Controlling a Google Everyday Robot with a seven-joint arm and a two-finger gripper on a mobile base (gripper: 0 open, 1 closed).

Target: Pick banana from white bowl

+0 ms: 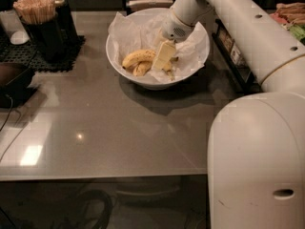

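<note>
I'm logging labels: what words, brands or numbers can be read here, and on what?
None can be read.
Pale tags on the dark rack at right: too blurred.
No lettering shows on the white bowl, the banana or the gripper, which is down in the bowl.

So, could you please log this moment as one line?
gripper: inside white bowl, at the banana | banana: lying in bowl, not lifted | grasp: cannot tell
</note>
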